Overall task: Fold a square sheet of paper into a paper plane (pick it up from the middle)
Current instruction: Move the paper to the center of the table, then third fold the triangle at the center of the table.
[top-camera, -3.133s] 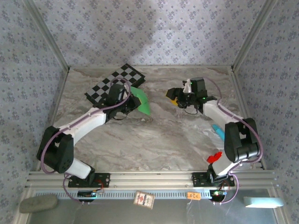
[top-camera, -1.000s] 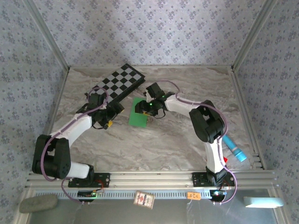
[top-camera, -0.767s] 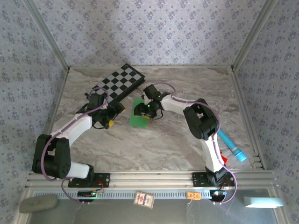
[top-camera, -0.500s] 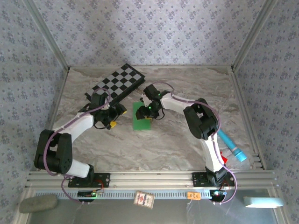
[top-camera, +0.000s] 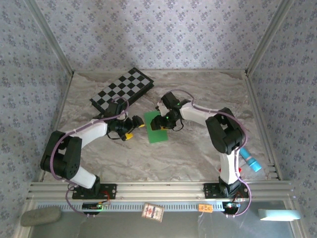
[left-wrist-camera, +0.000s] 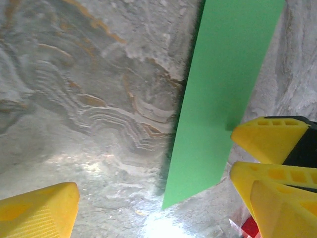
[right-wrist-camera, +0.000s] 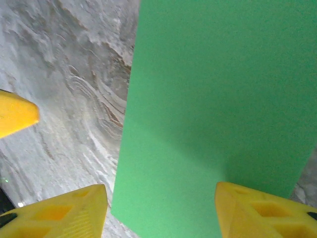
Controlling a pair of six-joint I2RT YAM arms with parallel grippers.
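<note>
While on table [top-camera: 198, 148], paper plane [top-camera: 157, 130]

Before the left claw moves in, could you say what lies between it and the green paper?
Bare tabletop lies between the left claw and the green paper, as the left wrist view shows.

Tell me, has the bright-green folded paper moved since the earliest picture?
Yes: the bright-green folded paper moved down in the top view, away from the black-and-white checkered board.

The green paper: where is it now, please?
Top view: the green paper lies flat on the table, near the checkered board, under the right arm's jaws.
</note>
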